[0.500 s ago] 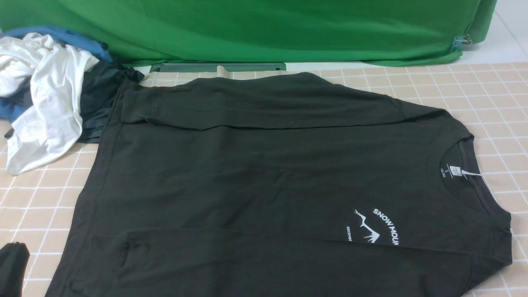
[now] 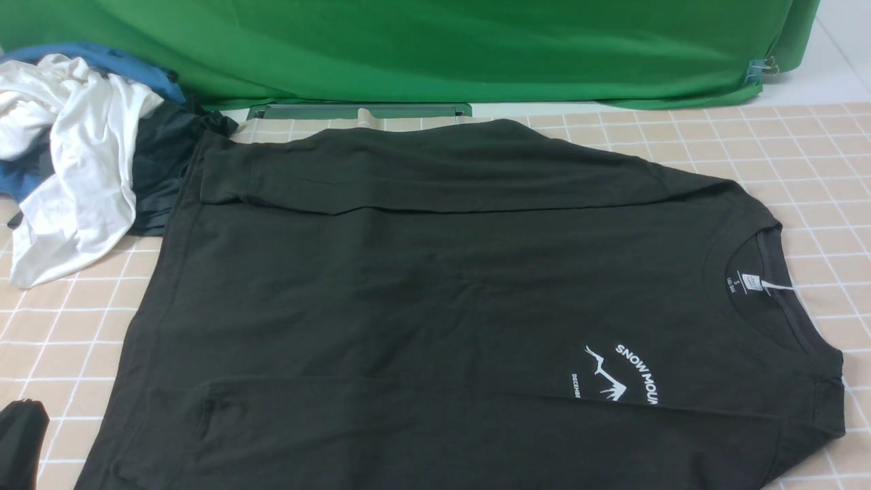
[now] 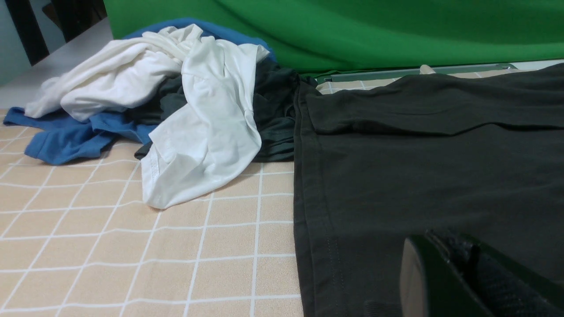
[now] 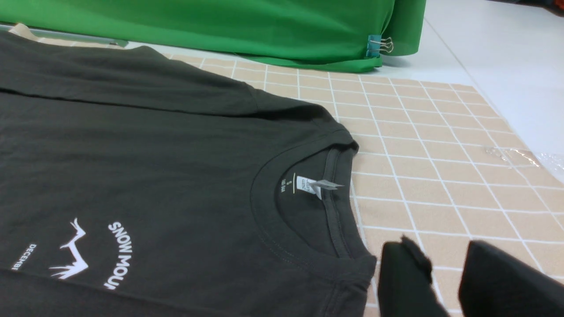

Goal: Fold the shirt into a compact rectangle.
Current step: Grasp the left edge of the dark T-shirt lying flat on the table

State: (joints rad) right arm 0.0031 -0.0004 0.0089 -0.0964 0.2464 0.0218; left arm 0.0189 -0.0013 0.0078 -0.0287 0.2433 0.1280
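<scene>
Beige checked tablecloth [image 2: 782, 170] with white grid lines covers the work surface; a draped green fabric backdrop [image 2: 442, 47] closes the far side, fastened with one metal binder clip [image 4: 379, 45], and a plain white surface [image 4: 484, 53] lies beyond the cloth. One large black long-sleeved shirt [image 2: 442, 286] lies flat across the middle, collar toward the robot's right, hem toward its left, the far sleeve folded over the body. One white neck label [image 2: 750, 280] and one white mountain print [image 2: 619, 374] show. At far left, a pile holds one white garment [image 2: 81, 170], one blue garment [image 3: 66, 136] and one dark grey garment [image 2: 160, 170]. Left gripper [image 2: 24, 425]: closed, empty, beside the hem. Right gripper [image 4: 440, 251]: partly parted, empty, near the collar.
</scene>
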